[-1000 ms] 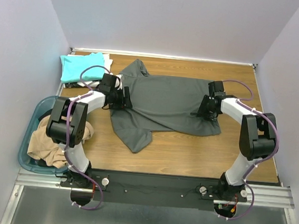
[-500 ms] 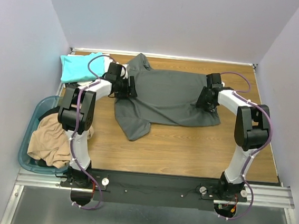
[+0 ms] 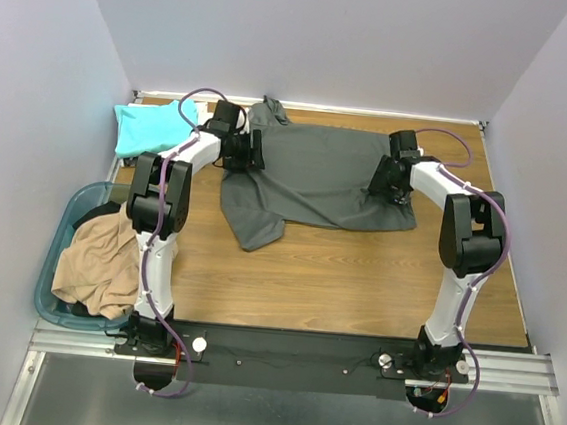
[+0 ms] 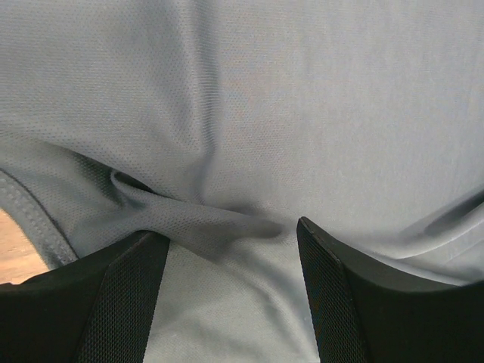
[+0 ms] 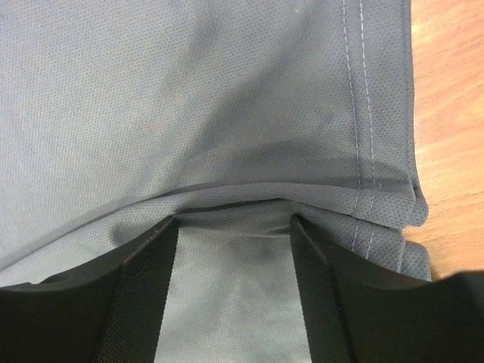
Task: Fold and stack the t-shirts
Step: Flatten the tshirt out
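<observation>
The large dark grey t-shirt (image 3: 317,176) lies spread on the far half of the wooden table (image 3: 357,280), one sleeve hanging toward the front left. My left gripper (image 3: 254,151) sits on its left edge and my right gripper (image 3: 382,179) on its right edge. In the left wrist view the gripper (image 4: 229,231) has its jaws apart, with flat grey cloth (image 4: 249,91) between them and a ridge at the tips. In the right wrist view the gripper (image 5: 234,219) also has its jaws apart, against a fold near the stitched hem (image 5: 363,113). The teal t-shirt (image 3: 149,127) lies folded at the far left. The tan t-shirt (image 3: 103,265) lies in the basket. A white t-shirt shows under the teal one.
The blue-green plastic basket (image 3: 60,241) hangs off the table's left side. Walls close in the back and both sides. A black rail (image 3: 290,349) with the arm bases runs along the near edge.
Both grippers have moved toward the back wall, and the grey t-shirt has slid back with them. Its far sleeve now bunches at the far edge.
</observation>
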